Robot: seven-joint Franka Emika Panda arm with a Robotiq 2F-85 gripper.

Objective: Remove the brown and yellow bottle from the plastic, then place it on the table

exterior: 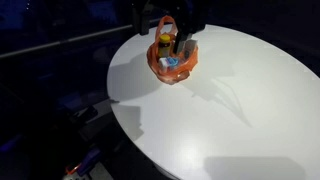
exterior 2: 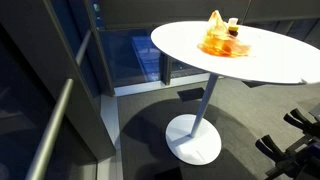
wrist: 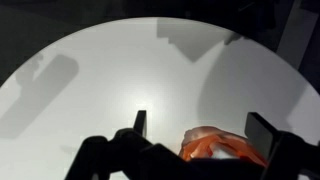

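We are lining up the grasp, claw (wrist: 200, 130) spread wide above the orange plastic bag (exterior: 172, 63) on the table (exterior: 240, 105) with the brown and yellow bottle (exterior: 164, 45) standing inside, next likely lowering straight around it and closing.

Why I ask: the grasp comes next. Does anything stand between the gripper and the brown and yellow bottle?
Yes, the plastic itself. The brown and yellow bottle sits inside it, under its handle loop. In the wrist view, only orange bag shows between the fingers of the open gripper.
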